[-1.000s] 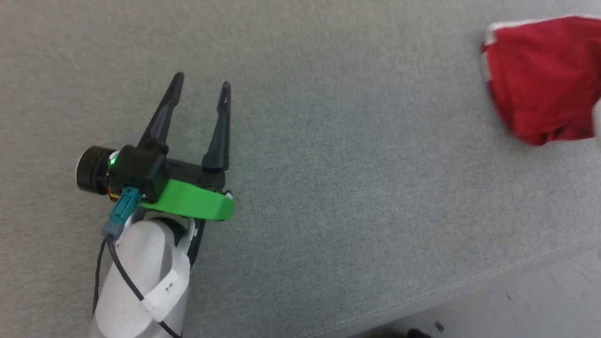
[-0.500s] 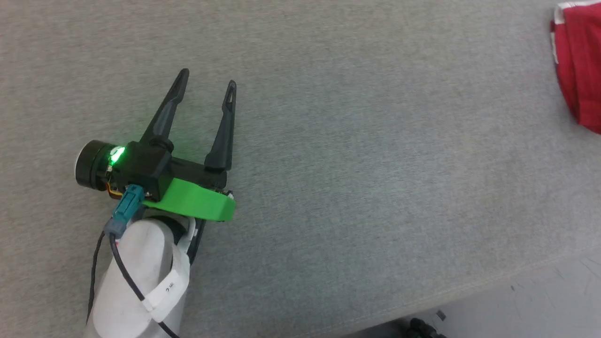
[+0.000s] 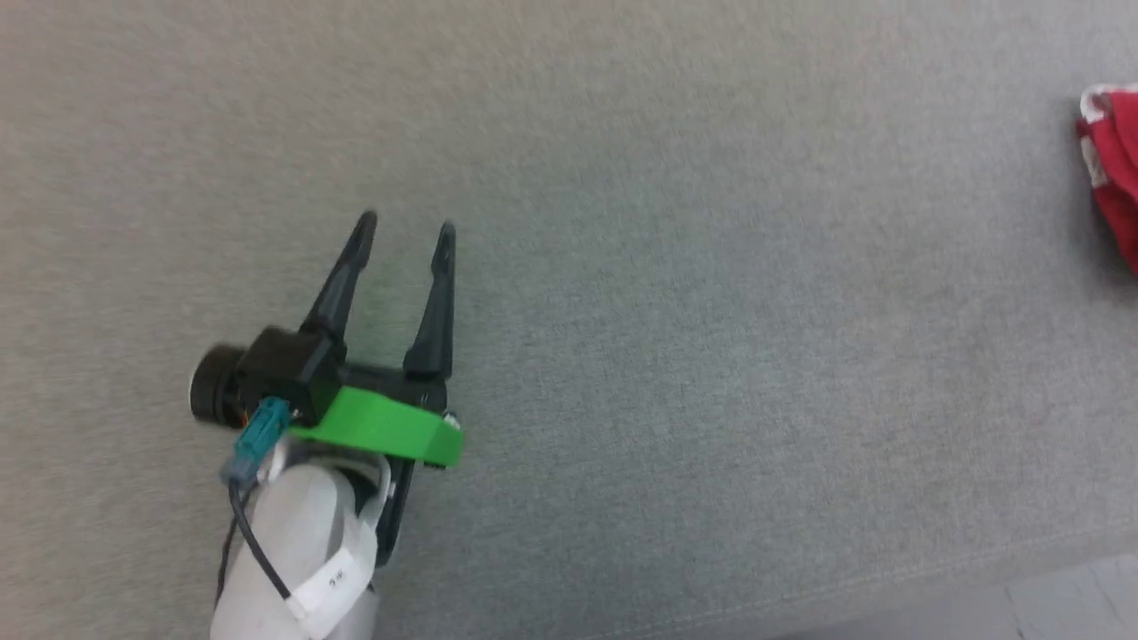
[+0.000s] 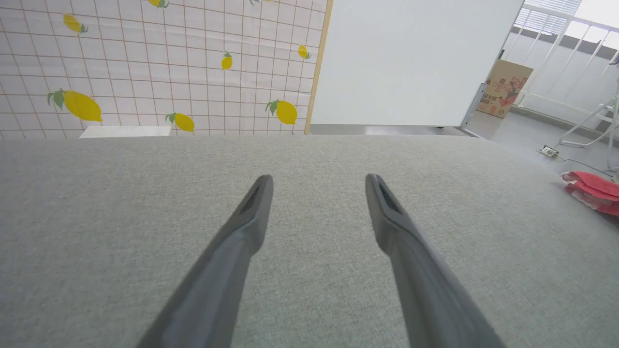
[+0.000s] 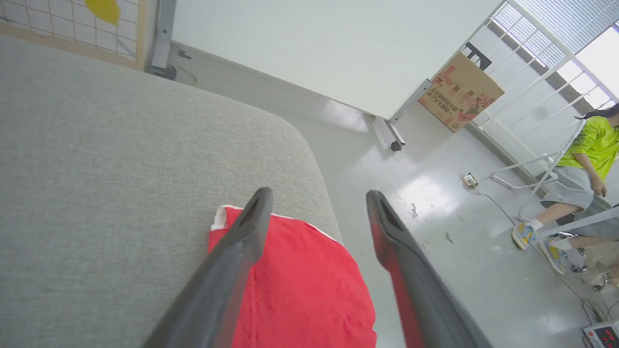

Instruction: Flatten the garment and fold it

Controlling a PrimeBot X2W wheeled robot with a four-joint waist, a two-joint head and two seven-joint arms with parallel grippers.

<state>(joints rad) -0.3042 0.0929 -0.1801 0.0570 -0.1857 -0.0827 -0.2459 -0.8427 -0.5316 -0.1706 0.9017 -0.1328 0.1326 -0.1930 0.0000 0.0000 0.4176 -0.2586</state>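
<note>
The right gripper [image 5: 319,192] is spread wide and nothing is gripped. The red shorts [image 5: 300,285] lie just beneath its fingers, at the corner of the grey cushion [image 5: 96,169]. The left gripper [image 3: 406,224] is likewise held wide and empty, with the shorts well off to its right. Since a second ago the head view has shifted, and the left gripper's spread is unchanged.

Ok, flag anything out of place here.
The red garment lies folded into a compact bundle at the rounded corner of the grey surface, apparently overhanging the edge above the floor, not spread flat.
</note>
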